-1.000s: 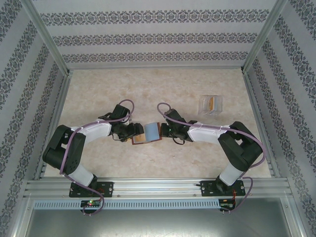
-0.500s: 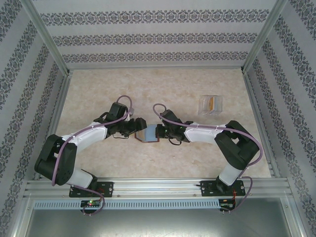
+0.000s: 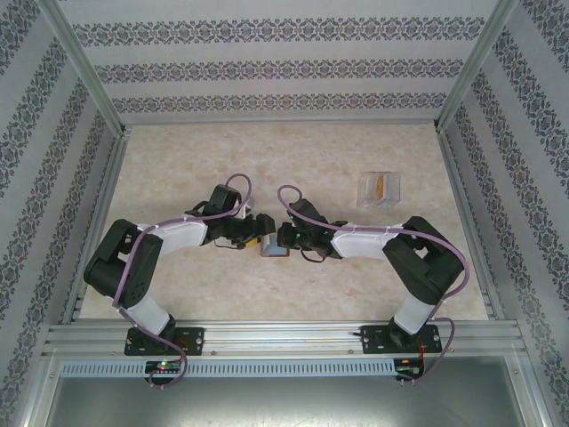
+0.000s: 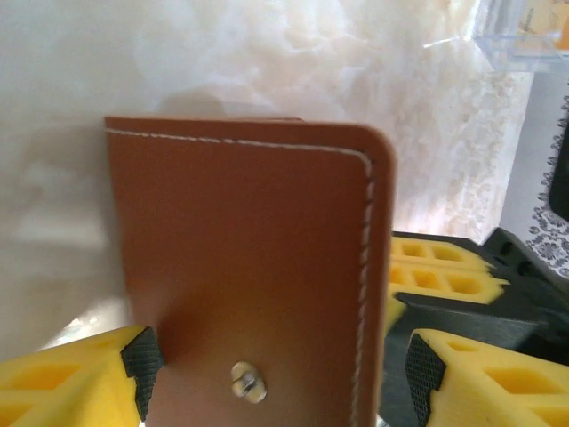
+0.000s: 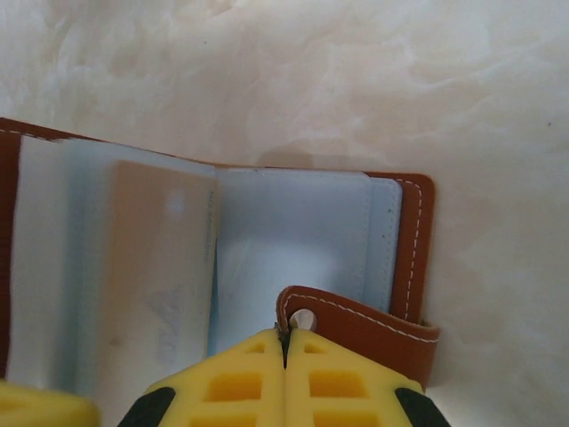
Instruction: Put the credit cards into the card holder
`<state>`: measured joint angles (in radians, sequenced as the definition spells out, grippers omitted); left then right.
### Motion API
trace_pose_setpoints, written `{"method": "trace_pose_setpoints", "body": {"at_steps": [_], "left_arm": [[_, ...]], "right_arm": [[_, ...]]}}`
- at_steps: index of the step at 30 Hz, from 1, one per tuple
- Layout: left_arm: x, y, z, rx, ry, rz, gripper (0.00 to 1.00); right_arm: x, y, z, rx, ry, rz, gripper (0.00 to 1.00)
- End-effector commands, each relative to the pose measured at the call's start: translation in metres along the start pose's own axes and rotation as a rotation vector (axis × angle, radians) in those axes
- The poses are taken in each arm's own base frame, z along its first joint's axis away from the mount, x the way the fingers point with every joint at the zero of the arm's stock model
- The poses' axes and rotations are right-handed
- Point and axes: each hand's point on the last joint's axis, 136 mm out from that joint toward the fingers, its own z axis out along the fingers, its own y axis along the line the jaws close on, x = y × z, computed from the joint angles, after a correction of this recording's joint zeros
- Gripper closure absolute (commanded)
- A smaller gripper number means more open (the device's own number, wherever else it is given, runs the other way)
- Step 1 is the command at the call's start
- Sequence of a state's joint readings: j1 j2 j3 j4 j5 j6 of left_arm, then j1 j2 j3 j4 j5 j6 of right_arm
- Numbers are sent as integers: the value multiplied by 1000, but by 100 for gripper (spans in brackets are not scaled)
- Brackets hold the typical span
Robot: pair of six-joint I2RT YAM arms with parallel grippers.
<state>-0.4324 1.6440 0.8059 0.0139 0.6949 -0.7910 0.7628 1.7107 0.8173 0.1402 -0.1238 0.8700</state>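
The reddish-brown card holder [image 3: 272, 250] lies at the table's middle between my two grippers. My left gripper [image 3: 256, 229] is open, and its jaws straddle the holder's raised brown cover [image 4: 249, 249]. The left pad [image 4: 142, 360] touches the cover's edge, while the right pad [image 4: 423, 374] stands apart from it. My right gripper [image 5: 284, 336] is shut on the tip of the holder's snap strap [image 5: 364, 325]. Inside the holder I see pale blue pockets [image 5: 293, 245] and a pale orange credit card [image 5: 160, 267] in a sleeve.
A clear plastic box [image 3: 378, 189] with an orange card in it stands at the back right, and its corner [image 4: 524, 27] appears in the left wrist view. Aluminium frame rails and patterned walls bound the pale marbled table [image 3: 178, 169].
My left gripper has moved right, toward the right gripper. The holder's left cover has swung up, so the holder looks narrower from above. The right gripper has stayed shut at the holder.
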Motion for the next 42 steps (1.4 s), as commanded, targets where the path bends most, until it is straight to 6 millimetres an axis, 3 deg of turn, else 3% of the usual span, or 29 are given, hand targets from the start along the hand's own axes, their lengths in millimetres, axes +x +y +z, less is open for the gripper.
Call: {"method": "trace_pose_setpoints", "body": {"at_steps": [1, 16, 23, 28, 42], "left_arm": [[-10, -36, 3, 83, -3, 86, 25], [-4, -20, 27, -10, 46, 114, 25], [1, -27, 35, 6, 69, 136, 29], [-4, -36, 26, 3, 13, 162, 30], [-7, -68, 23, 5, -103, 357, 31]], "right_arm": [[-1, -1, 1, -35, -16, 51, 100], [-19, -47, -27, 6, -122, 176, 100], [-25, -50, -44, -31, -185, 159, 100], [-29, -48, -53, -104, -187, 189, 100], [-38, -56, -56, -234, -175, 301, 100]]}}
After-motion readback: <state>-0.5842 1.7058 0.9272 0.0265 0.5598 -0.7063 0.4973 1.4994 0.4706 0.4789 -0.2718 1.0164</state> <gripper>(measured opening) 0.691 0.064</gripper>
